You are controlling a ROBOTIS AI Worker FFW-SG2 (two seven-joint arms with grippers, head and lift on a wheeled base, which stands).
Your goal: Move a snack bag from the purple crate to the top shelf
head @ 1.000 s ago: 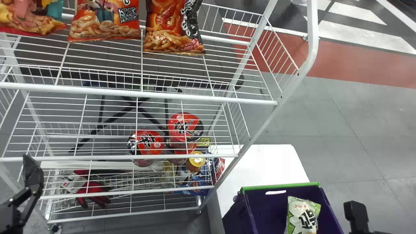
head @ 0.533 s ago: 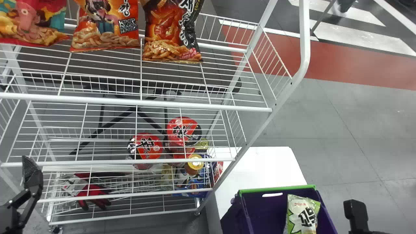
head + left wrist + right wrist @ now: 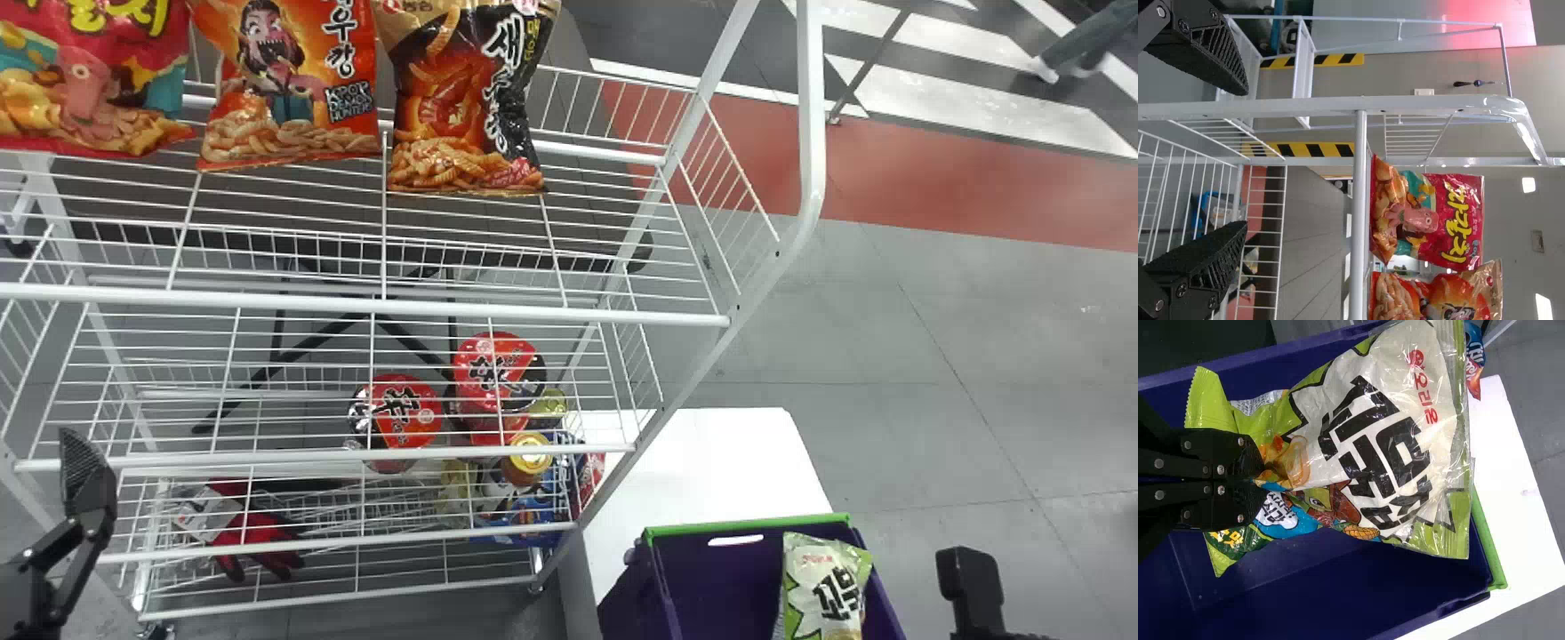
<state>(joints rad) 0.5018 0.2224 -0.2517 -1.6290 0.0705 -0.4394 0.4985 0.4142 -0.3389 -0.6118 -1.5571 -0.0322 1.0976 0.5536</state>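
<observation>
Wire rack [image 3: 811, 133], snack bags [image 3: 467, 107] up top, wht table [image 3: 711, 458] w/ purple crate [image 3: 747, 526]

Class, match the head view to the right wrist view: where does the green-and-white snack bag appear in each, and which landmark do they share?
Head view: the snack bag lies low, right of centre.
Right wrist view: the bag spans mid-picture, close up.
Shared landmark: the purple crate's green edge.

At the head view's lower left, the left gripper [image 3: 87, 493] is held near the edge, tip pointed up the picture; in its wrist view the two fingers are spread wide, ridged pads [image 3: 1221, 57] turned inward. The right gripper [image 3: 1261, 480] is clamped, fingers held close together. The right arm [image 3: 971, 578] is partly seen at the head view's lower right.
</observation>
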